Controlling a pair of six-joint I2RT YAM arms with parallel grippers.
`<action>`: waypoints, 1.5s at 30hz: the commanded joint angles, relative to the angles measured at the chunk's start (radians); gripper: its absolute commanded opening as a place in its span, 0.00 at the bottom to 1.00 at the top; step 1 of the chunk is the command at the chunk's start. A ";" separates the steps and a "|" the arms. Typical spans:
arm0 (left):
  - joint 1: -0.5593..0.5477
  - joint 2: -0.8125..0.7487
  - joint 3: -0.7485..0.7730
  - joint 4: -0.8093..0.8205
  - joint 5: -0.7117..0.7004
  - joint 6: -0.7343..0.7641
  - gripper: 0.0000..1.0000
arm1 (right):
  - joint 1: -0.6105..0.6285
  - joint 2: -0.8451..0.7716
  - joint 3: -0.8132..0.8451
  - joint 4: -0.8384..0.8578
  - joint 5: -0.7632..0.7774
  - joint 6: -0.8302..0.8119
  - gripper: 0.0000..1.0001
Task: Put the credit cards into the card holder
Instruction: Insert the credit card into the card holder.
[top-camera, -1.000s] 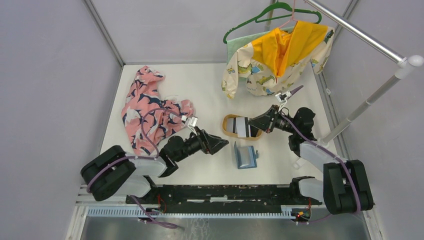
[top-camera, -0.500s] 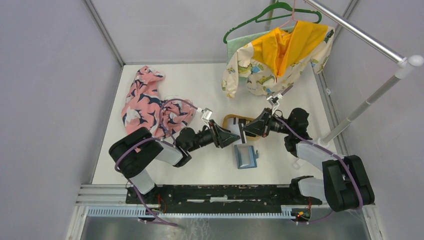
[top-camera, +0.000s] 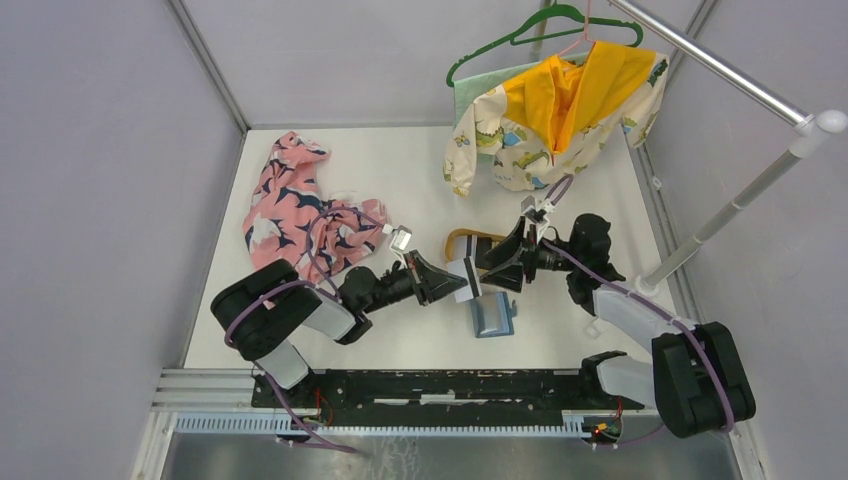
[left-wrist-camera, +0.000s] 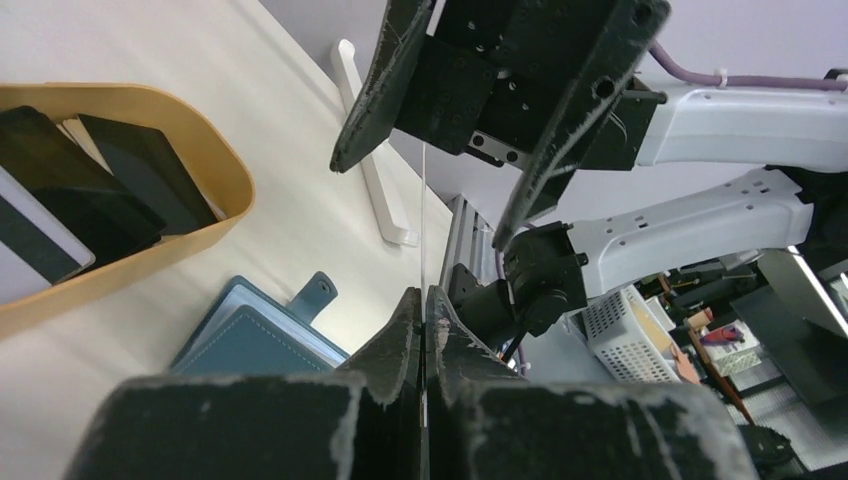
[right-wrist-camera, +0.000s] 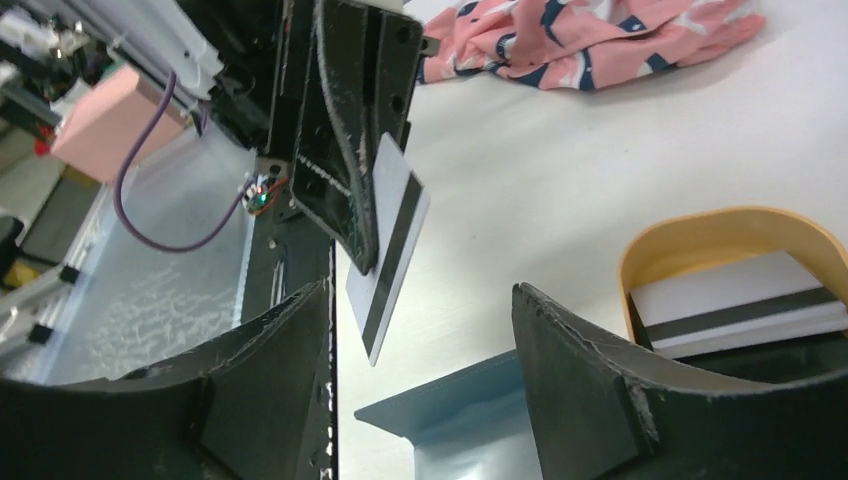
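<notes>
A pale credit card (right-wrist-camera: 390, 240) with a dark stripe is pinched by my left gripper (left-wrist-camera: 424, 295), which is shut on it; in the left wrist view the card (left-wrist-camera: 423, 200) shows only as a thin edge. My right gripper (right-wrist-camera: 420, 300) stands open around the card's free end, its fingers (left-wrist-camera: 560, 130) apart from it. The teal card holder (top-camera: 492, 313) lies on the table just below both grippers, and its flap (right-wrist-camera: 460, 410) shows between the right jaws. More credit cards (left-wrist-camera: 140, 170), dark ones and a pale striped one (right-wrist-camera: 730, 295), lie in the tan tray (left-wrist-camera: 190, 215).
The tan tray (top-camera: 452, 245) sits just behind the grippers. Pink patterned cloth (top-camera: 300, 210) lies at the back left. A dinosaur-print garment (top-camera: 560, 110) hangs from a pink hanger on the rail (top-camera: 720, 70) at the back right.
My left arm reached right to the card that the right gripper held and shut on it. The right gripper has opened and let the card go.
</notes>
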 joint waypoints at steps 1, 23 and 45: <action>0.001 -0.040 -0.028 0.212 -0.034 -0.056 0.02 | 0.054 -0.027 0.048 -0.102 -0.053 -0.199 0.75; 0.042 -0.064 -0.005 0.155 0.122 -0.038 0.38 | 0.144 0.069 0.112 -0.230 -0.111 -0.282 0.00; 0.059 -0.448 0.136 -0.725 0.156 0.339 0.24 | 0.156 0.076 0.124 -0.264 -0.153 -0.319 0.00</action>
